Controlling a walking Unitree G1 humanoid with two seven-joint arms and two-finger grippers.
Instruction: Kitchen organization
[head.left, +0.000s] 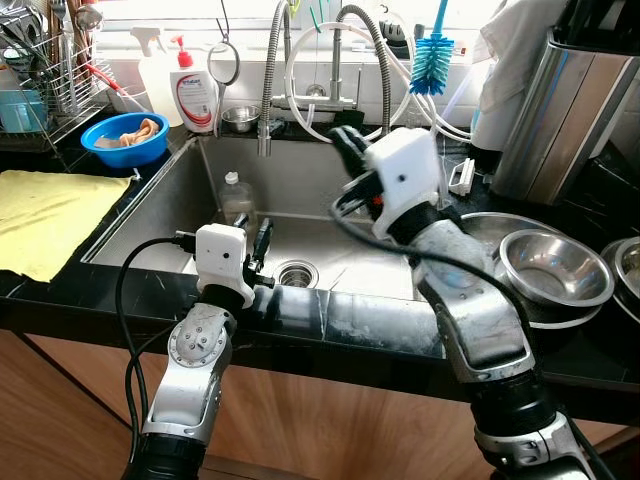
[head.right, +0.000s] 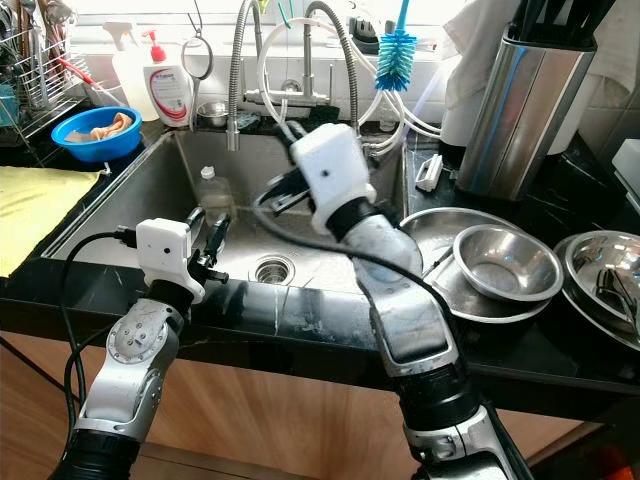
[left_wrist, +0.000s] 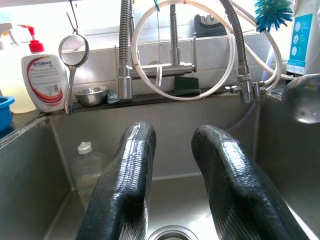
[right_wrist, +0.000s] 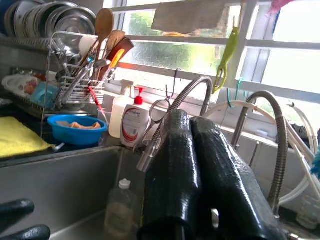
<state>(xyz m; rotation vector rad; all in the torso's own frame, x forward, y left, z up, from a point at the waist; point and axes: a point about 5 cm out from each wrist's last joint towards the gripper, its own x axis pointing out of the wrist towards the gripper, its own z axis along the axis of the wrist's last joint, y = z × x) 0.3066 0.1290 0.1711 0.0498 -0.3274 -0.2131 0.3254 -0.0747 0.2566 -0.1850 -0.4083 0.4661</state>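
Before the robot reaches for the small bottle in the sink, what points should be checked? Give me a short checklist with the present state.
1. Bottle upright in the sink's back left corner: ok.
2. Bottle cap on: ok.
3. Left pincer open, nothing held: ok.
4. Right pincer free: fingers together, nothing seen between them: ok.
5. Path from left pincer to bottle free: ok.
6. Bottle full or empty: cannot tell.

Home kitchen: steel sink (head.left: 180, 200), dish rack (head.left: 55, 75), soap bottle (head.left: 195, 95).
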